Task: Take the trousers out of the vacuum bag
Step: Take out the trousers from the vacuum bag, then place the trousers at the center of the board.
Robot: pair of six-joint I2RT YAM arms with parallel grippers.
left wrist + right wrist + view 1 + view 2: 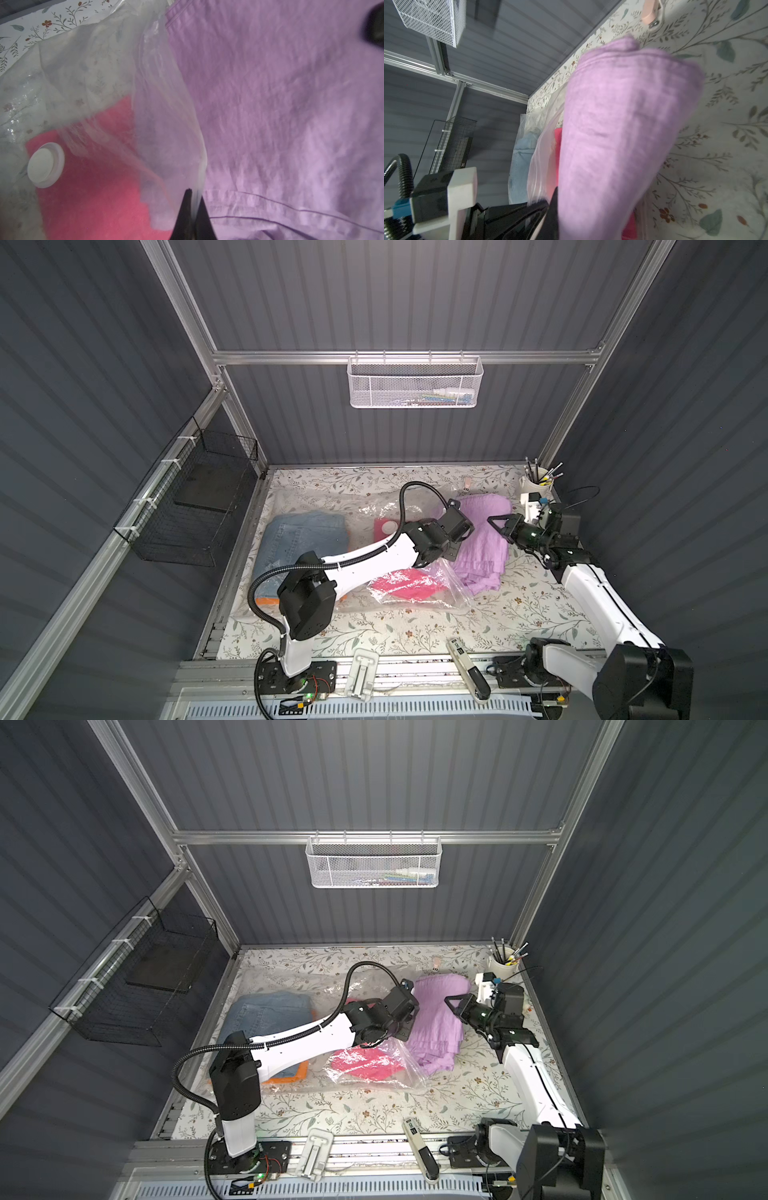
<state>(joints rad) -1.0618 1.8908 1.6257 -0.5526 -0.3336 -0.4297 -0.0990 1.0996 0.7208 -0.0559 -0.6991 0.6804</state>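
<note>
Far left, inside vacuum bag: denim trousers over orange trousers; hot pink trousers nearer the mouth. Then left gripper, pinched shut on bag film. Next, lilac trousers, mostly outside, clamped in right gripper. Risk: slick film slipping free, bag dragging along. Floral worktop; grey ribbed walls.

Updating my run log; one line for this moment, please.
left gripper shut on vacuum bag | right gripper shut on lilac trousers | pink trousers inside bag

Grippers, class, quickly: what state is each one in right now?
Left gripper: closed on the bag edge.
Right gripper: closed on the lilac trousers.
</note>
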